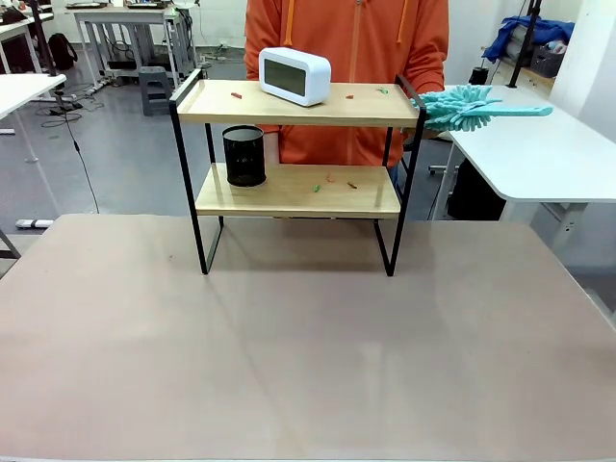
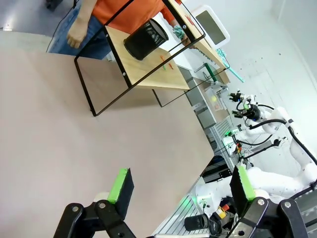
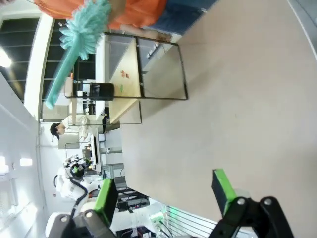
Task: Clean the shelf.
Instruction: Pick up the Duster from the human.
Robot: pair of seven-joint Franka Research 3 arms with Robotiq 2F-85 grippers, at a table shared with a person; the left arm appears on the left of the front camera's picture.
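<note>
Table is spreading out beneath both of my grippers, which are hanging over its near part. My left gripper is gaping wide and gripping nothing, and my right gripper is doing the same.

The shelf is standing well ahead of both grippers, with its legs on the table's far part. A person is standing behind it, holding a teal duster by the shelf's end on my right gripper's side. I cannot tell whether the duster is touching the rail.

A white clock is sitting on the top board. A black mesh cup is sitting on the lower board, toward my left gripper's side. Small coloured scraps are lying on both boards.

I am judging the risks from here:
- The clock or cup is likely to topple or slide off if an arm brushes it while reaching past.
- The shelf looks light, so a push on a rail could make it skid or tip.
- The scraps are flat, so wide jaws could flick them onto the table instead of pinching them.
- An arm reaching toward the right end could meet the duster or the person's hand.
</note>
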